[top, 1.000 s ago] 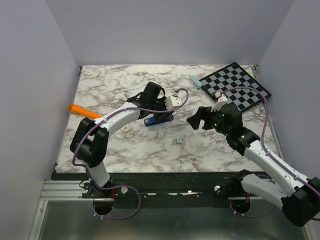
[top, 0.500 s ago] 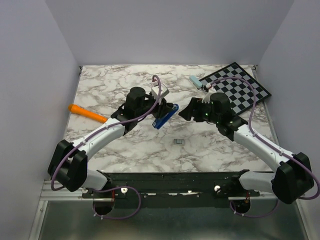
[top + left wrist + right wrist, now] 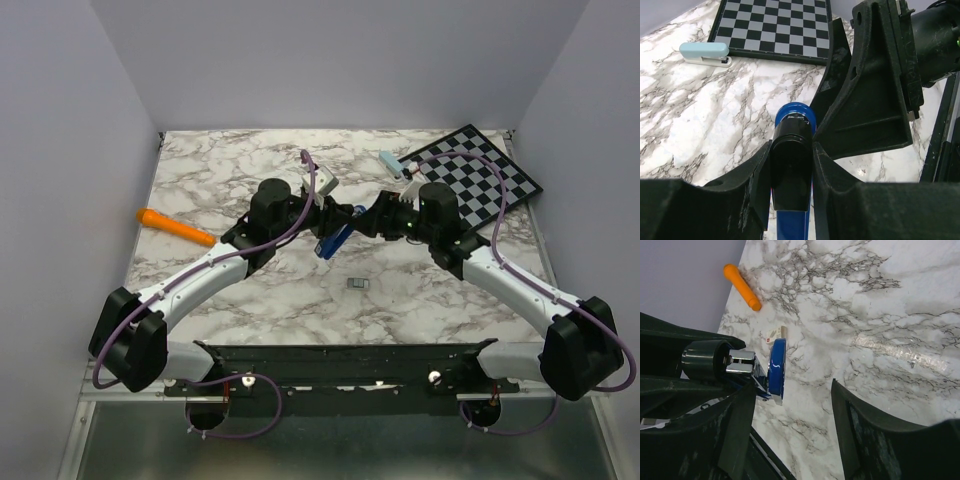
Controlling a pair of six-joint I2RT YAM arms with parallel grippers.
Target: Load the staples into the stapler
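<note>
Blue stapler (image 3: 795, 111) clamped in left gripper (image 3: 791, 152); right gripper (image 3: 792, 390) gapes wide, seemingly just beside it.

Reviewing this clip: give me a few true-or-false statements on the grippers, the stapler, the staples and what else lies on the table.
1. The left gripper is clamped on the dark blue stapler. True.
2. The right gripper is shut on the staples. False: its jaws stand open, and the staples lie on the table.
3. The orange stick lies on the checkerboard. False: it lies on the marble near the table's left edge.
4. A light blue object lies by the checkerboard's edge. True.
</note>
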